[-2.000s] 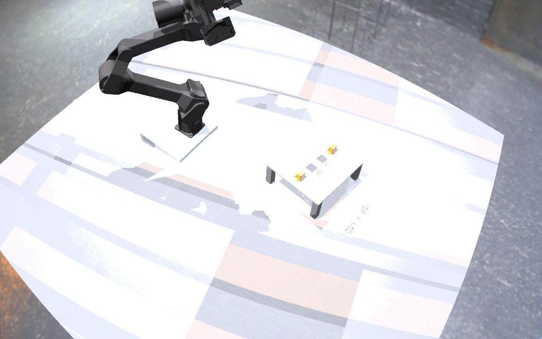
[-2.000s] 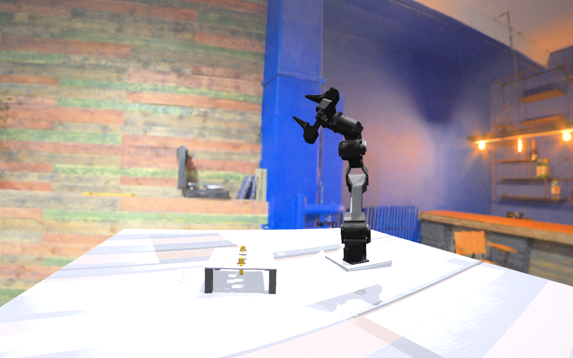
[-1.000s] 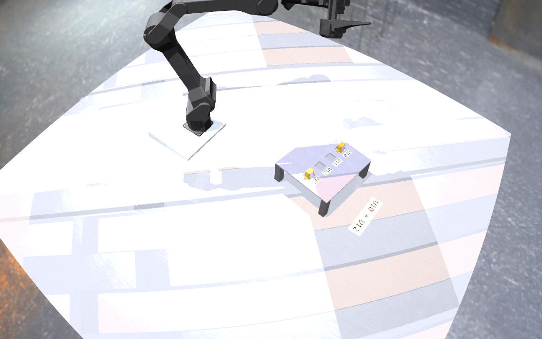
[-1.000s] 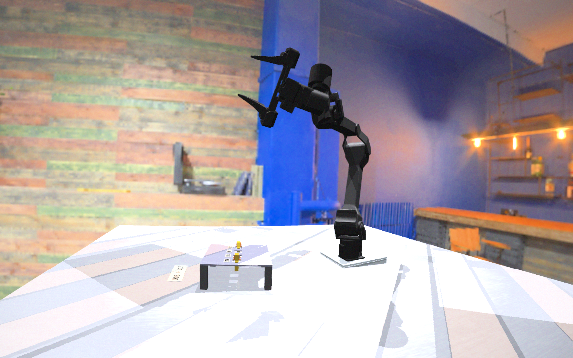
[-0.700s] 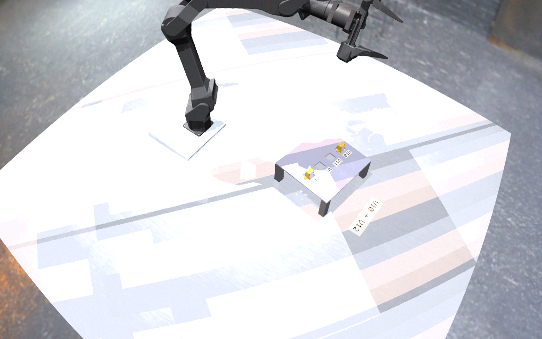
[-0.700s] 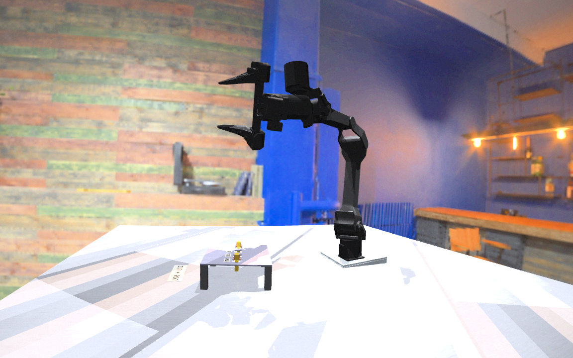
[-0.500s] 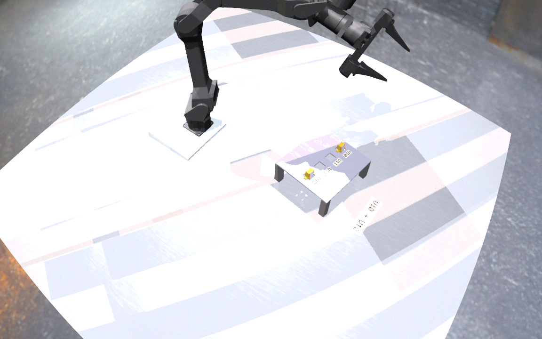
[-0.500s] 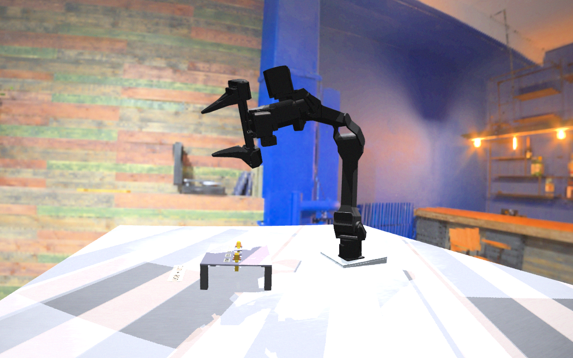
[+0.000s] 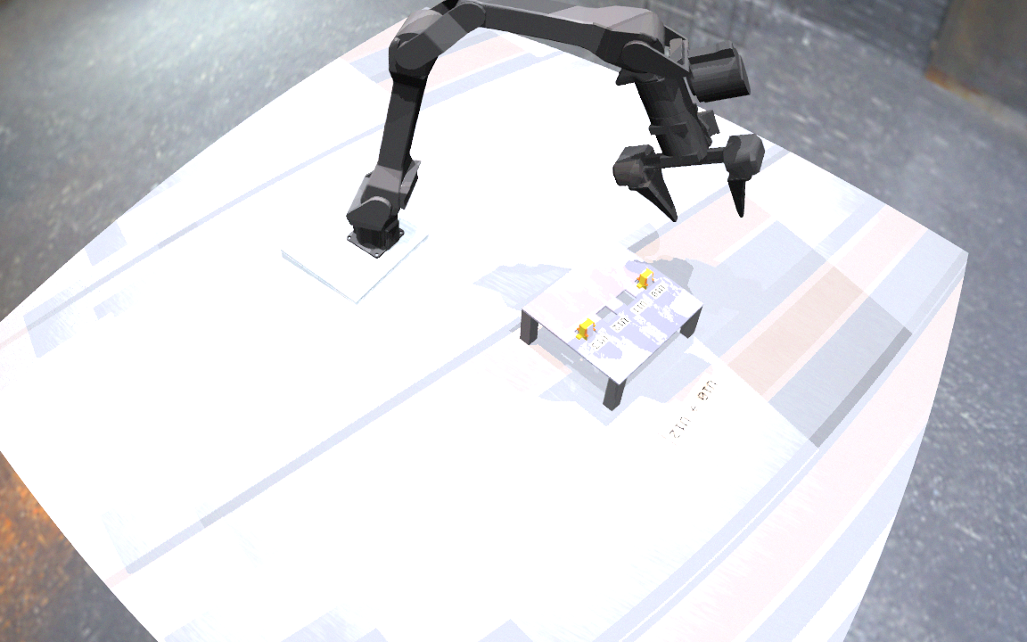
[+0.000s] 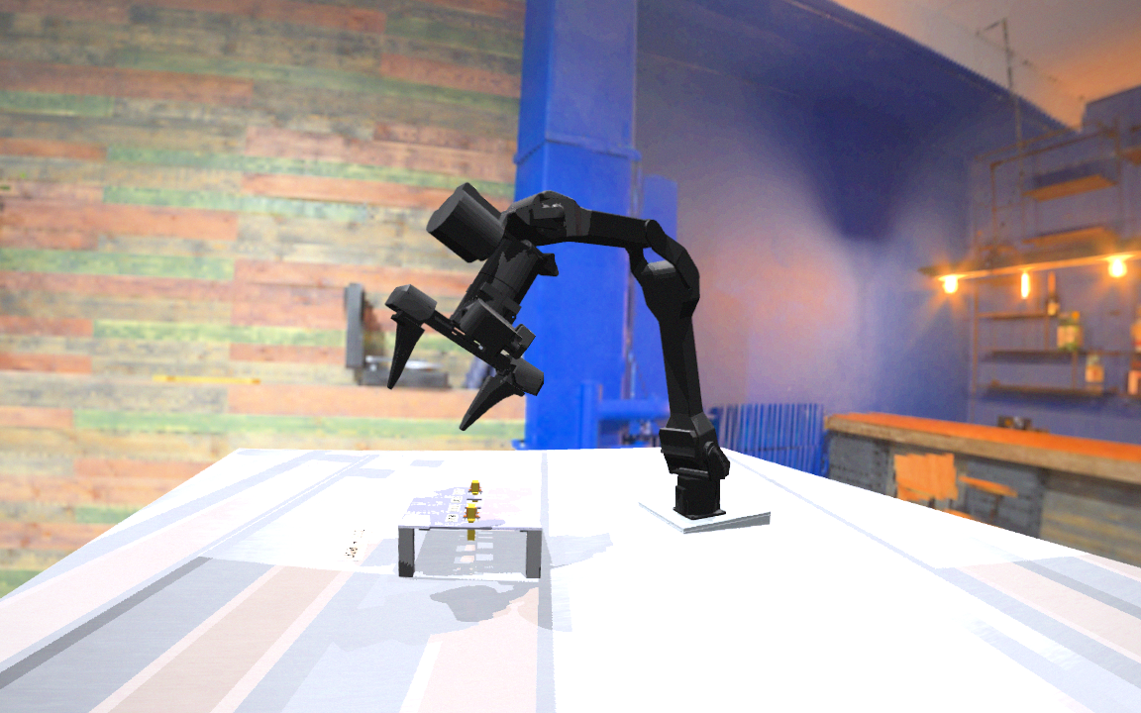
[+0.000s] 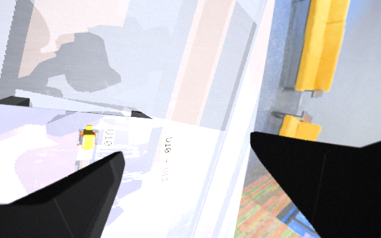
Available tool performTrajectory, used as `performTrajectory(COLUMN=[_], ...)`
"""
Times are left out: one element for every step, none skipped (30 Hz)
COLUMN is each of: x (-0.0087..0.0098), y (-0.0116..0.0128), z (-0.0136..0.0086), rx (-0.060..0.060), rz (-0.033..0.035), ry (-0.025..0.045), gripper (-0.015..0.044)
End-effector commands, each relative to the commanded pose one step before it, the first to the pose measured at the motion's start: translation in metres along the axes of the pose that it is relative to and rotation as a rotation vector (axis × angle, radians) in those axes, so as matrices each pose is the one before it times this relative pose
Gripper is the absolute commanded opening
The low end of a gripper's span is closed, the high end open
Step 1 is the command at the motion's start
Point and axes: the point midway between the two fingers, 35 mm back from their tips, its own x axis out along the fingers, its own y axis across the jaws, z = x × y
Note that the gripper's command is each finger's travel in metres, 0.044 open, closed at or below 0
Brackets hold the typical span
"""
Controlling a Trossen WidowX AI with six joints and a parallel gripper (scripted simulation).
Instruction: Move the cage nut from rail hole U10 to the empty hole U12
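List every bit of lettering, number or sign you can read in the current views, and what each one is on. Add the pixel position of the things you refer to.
"U10": on the rail plate (image 9: pixel 565 295) (image 10: pixel 503 516) (image 11: pixel 8 119), beside a yellow cage nut (image 9: pixel 644 278) (image 10: pixel 470 512) (image 11: pixel 88 140).
"U11": same plate, next along.
"U12": same plate, next again.
Fourth plate label: faint, last digit unclear.
"U10", small mark, "U12": on the table top (image 9: pixel 341 447) (image 10: pixel 823 620) (image 11: pixel 194 149); mark too small to name.
Bottles (image 10: pixel 1069 331): too blurred.
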Motion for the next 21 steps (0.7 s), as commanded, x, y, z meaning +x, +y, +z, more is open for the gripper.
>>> performTrajectory(x=[0.02512,0.00000,0.00000,0.00000,0.00000,0.00000,0.00000,0.00000,0.00000,0.00000,0.00000,0.00000,0.00000,0.00000,0.00000,0.00171,0.00515,0.00861,0.01090,0.00867,0.00521], y=[0.06342,0.00000,0.00000,0.00000,0.00000,0.00000,0.00000,0.00000,0.00000,0.00000,0.00000,0.00000,0.00000,0.00000,0.00000,-0.00013,-0.00032,-0.00032,-0.00001,0.00031,0.00032], z=[-0.01648,0.00000,0.00000,0.00000,0.00000,0.00000,0.00000,0.00000,0.00000,0.00000,0.00000,0.00000,0.00000,0.00000,0.00000,0.00007,0.00017,0.00016,0.00000,-0.00016,-0.00016], rx=[0.3367,0.0000,0.0000,0.0000,0.0000,0.0000,0.0000,0.0000,0.0000,0.0000,0.0000,0.0000,0.0000,0.0000,0.0000,0.0000,0.0000,0.0000,0.0000,0.0000,0.0000], rz=[0.51127,0.00000,0.00000,0.00000,0.00000,0.00000,0.00000,0.00000,0.00000,0.00000,0.00000,0.00000,0.00000,0.00000,0.00000,-0.00002,-0.00005,-0.00006,-0.00004,0.00000,0.00002], ry=[0.02985,0.00000,0.00000,0.00000,0.00000,0.00000,0.00000,0.00000,0.00000,0.00000,0.00000,0.00000,0.00000,0.00000,0.00000,0.00000,-0.00001,0.00000,0.00002,0.00003,0.00003], gripper=[0.0440,0.0440,0.0440,0.0440,0.0440,0.0440,0.0440,0.0440,0.0440,0.0440,0.0440,0.0440,0.0440,0.0440,0.0440,0.0440,0.0440,0.0440,0.0440,0.0440,0.0440])
